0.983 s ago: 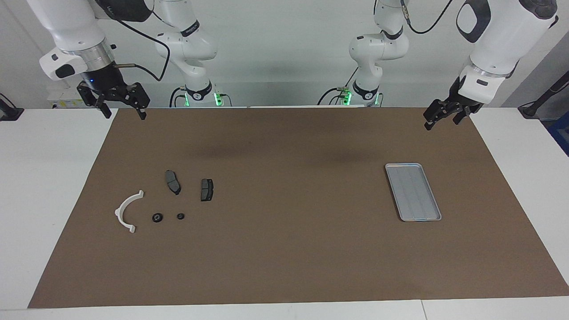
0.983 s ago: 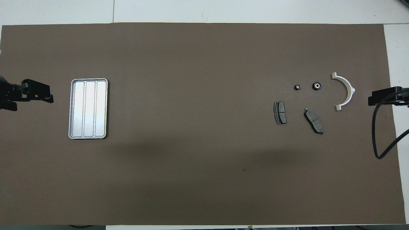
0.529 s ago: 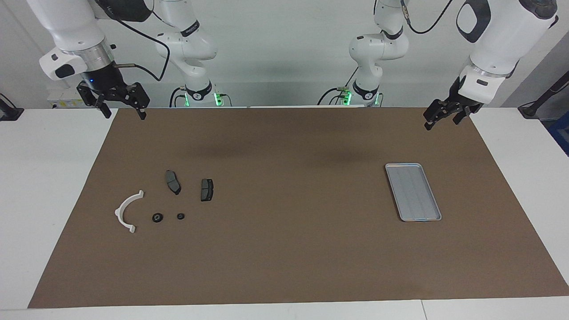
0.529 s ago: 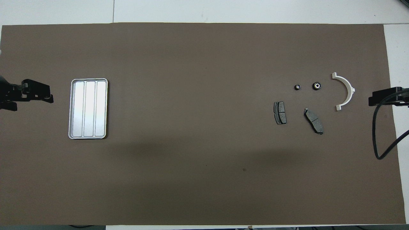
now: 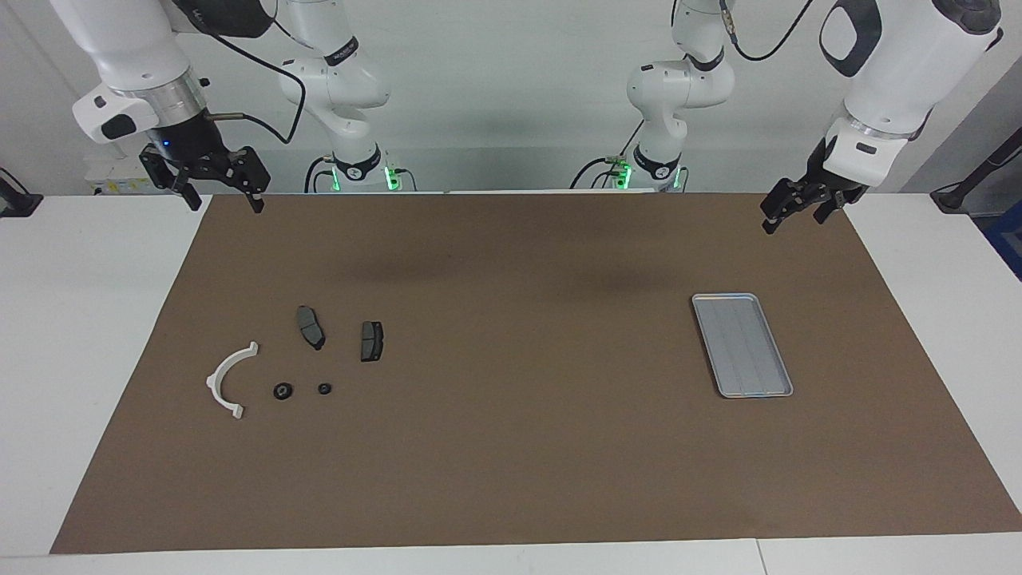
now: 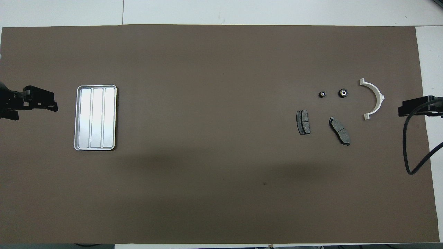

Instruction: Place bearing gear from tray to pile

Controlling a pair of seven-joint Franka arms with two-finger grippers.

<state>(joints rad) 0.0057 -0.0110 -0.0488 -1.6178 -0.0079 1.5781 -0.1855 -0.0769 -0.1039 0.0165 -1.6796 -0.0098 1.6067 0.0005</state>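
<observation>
Brake-pad plates (image 5: 310, 327), two, nearest the robots. Bearing gears (image 5: 283, 390), two: small dark rings, already in the pile beside the white bracket (image 5: 227, 380); likely light, rigid, slippery; grip across the rim. Tray (image 5: 778, 366) bare. Left hand (image 5: 790, 209), right hand (image 5: 217, 190): wide, holding nothing, raised at the desk's ends.

Shiny metal tray (image 6: 79, 117), matt brown mat (image 6: 207, 173)

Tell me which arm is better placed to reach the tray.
Left. The left tool hangs open at the flat grooved silver-grey metal tray's end; the right tool, at the white curved plastic bracket's end.
</observation>
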